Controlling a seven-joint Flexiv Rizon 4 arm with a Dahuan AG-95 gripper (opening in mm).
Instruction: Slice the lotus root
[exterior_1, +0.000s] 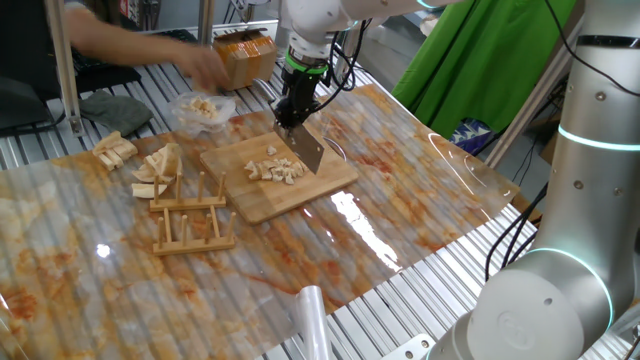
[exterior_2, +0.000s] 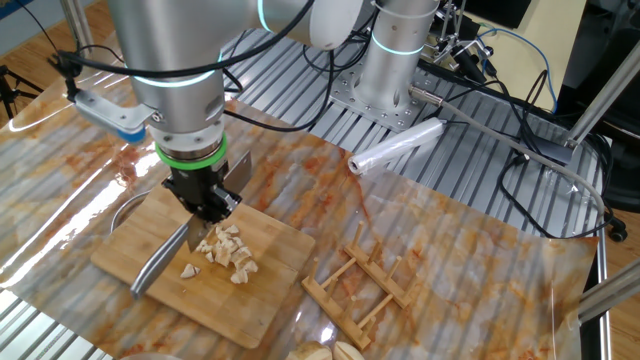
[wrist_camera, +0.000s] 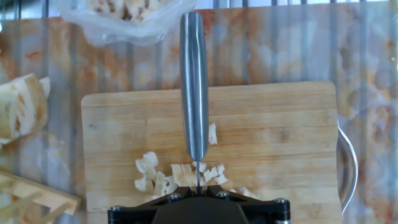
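Hand view shows the knife (wrist_camera: 194, 87) running straight up from the gripper (wrist_camera: 198, 198), its steel handle pointing to 12 o'clock and the thin edge of the blade held above the wooden board (wrist_camera: 273, 143). The gripper is clenched on the knife, with the jaws pressed on the blade's back, so the cutting edge looks down at the wood; I think this hold is chosen so that the arm can push straight down to chop. The lotus root (wrist_camera: 177, 176) is already in many small cream-coloured bits, and they lie on the board in a loose cluster, mostly at 10 to 11 o'clock from the gripper and just beside the blade, with a few at 1 to 2 o'clock and one bit (wrist_camera: 212, 134) alone at 1 o'clock, near the knife. From the other fixed view, the gripper (exterior_2: 210, 208) points down over the board (exterior_2: 130, 250) and the lotus root (exterior_2: 228, 250) sits right under and next to it. The board keeps the cutting off the glossy surface (exterior_1: 400, 210), which seems sensible. At 12 o'clock beyond the board lies a clear plastic bag (wrist_camera: 118, 18) with pale pieces, and larger tan wedges (exterior_1: 158, 165) rest well apart, near a wooden rack (exterior_1: 190, 215).
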